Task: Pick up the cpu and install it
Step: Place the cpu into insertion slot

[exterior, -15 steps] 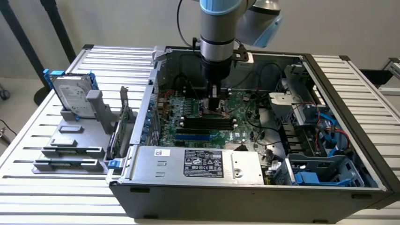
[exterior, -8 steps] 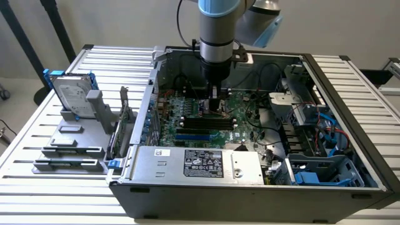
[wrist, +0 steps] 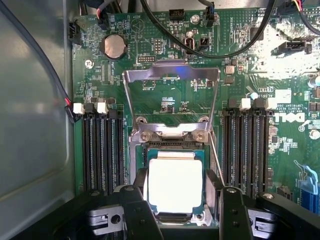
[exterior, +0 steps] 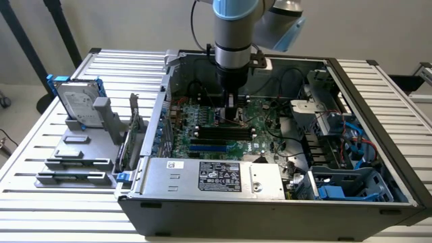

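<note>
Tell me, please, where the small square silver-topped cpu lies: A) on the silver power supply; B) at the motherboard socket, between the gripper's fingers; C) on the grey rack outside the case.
B: the small silver-topped cpu sits at the dark motherboard socket, flanked by the gripper.

- A plain pale wall point(exterior: 351, 25) runs behind — softly, evenly lit.
- A slatted aluminium table point(exterior: 68, 212) spans the foreground, ribs bright.
- Dark slanted poles point(exterior: 26, 50) stand at the exterior view's left, over pale floor point(exterior: 17, 96).
</note>
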{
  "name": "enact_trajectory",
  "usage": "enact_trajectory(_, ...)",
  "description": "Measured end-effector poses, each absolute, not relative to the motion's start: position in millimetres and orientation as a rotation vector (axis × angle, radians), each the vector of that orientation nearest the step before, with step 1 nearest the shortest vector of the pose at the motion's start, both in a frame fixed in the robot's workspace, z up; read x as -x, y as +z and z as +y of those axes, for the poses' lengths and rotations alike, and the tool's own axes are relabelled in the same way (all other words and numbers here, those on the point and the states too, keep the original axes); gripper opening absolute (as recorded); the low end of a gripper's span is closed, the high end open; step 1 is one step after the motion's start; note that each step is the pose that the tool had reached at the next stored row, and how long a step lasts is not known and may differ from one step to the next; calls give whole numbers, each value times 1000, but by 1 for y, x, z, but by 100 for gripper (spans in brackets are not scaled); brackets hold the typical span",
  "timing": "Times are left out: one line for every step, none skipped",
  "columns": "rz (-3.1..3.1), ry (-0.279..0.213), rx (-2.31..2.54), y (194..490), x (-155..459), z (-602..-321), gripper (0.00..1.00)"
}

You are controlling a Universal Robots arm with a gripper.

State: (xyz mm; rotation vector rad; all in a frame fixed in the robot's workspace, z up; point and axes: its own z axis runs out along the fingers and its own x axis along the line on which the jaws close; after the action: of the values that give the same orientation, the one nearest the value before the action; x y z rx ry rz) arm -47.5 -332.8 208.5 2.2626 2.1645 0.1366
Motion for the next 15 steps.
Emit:
enact_trajectory(2164,137,-2262,208,48,-333,54)
enact_trajectory(2164,137,-2262,207,48,-333,54)
enact_trajectory(2164,137,-2261,206,48,-333,54)
enact_trajectory(2163,137,-2261,206,48,-332,54)
enact_trajectory(2163,136,-2261,205,48,-332,54)
enact_trajectory(2162,134,-2260,205,48,-332,54)
enact_trajectory(2162,132,-2259,205,48,-332,54)
enact_trajectory(2161,131,-2258,204,48,-331,54)
enact_trajectory(2161,131,-2258,204,48,-331,54)
enact_trajectory(2160,130,-2258,204,48,-331,54)
enact_trajectory(2160,129,-2257,204,48,-330,54)
enact_trajectory(2160,129,-2257,204,48,-330,54)
enact_trajectory(2160,129,-2257,203,48,-330,54)
enact_trajectory(2160,129,-2256,203,48,-330,54)
enact_trajectory(2160,128,-2256,203,48,-329,54)
